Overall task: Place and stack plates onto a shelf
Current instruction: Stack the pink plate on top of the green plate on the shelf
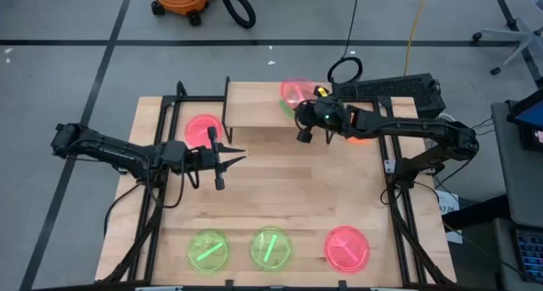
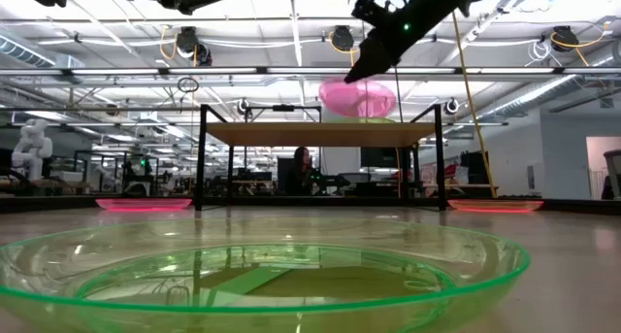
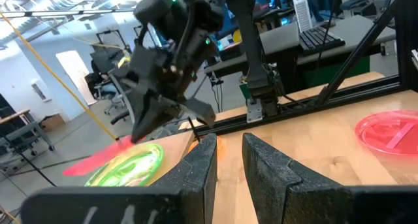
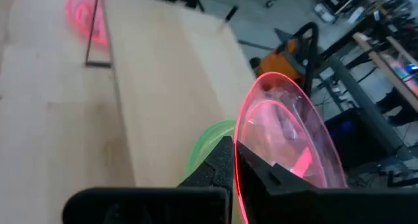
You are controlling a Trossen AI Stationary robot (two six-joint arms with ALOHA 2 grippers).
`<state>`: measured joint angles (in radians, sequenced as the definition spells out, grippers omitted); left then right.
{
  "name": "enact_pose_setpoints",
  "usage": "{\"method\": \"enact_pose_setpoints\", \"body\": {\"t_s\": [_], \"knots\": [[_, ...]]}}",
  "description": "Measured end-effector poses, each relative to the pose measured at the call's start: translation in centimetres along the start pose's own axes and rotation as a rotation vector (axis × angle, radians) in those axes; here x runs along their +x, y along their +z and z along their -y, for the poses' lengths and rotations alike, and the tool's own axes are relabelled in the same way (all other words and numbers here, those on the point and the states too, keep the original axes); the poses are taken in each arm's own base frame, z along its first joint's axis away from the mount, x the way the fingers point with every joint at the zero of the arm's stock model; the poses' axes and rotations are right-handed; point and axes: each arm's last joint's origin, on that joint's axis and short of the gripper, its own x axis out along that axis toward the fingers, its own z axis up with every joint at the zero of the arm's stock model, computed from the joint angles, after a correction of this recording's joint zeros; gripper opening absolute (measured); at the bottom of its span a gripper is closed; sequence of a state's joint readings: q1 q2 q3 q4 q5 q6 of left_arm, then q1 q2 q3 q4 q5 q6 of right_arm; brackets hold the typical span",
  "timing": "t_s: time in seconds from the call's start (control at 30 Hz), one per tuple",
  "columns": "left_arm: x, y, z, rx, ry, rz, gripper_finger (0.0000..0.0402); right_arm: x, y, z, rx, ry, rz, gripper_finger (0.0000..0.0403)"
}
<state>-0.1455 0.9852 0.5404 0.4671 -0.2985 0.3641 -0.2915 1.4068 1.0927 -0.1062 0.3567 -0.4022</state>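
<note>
Green plate (image 2: 262, 275) fills low view's bottom; my right gripper (image 1: 304, 113), upper centre of high view, pinches pink plate (image 4: 294, 145) tilted over the green one (image 4: 209, 145) on shelf (image 1: 254, 104), directly below.

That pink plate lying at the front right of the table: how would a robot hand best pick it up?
By the rim, most likely. The pink plate lies flat on the table with nothing touching it; its raised edge is the only part two fingers could pinch. Coming from above, one finger inside the rim and one outside, seems best. The right gripper holds its own pink plate that way.
</note>
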Motion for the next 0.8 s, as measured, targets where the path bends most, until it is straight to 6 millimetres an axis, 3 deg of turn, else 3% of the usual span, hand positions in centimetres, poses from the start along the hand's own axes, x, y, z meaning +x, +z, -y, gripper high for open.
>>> {"method": "enact_pose_setpoints", "body": {"t_s": [0.3,0.5,0.8], "knots": [[0.0,0.0,0.0,-0.005,0.0,0.0,0.0081,3.1,-1.4,-1.8,-0.06,0.035,-0.091,0.0],[0.0,-0.1,0.0,-0.005,-0.002,-0.006,0.0081,3.2,-1.5,-1.8,-0.058,0.034,-0.098,0.0009],[0.0,-0.3,0.1,-0.02,-0.01,-0.025,0.0081,2.9,-1.9,-1.7,-0.072,0.002,-0.159,0.0063]]}}
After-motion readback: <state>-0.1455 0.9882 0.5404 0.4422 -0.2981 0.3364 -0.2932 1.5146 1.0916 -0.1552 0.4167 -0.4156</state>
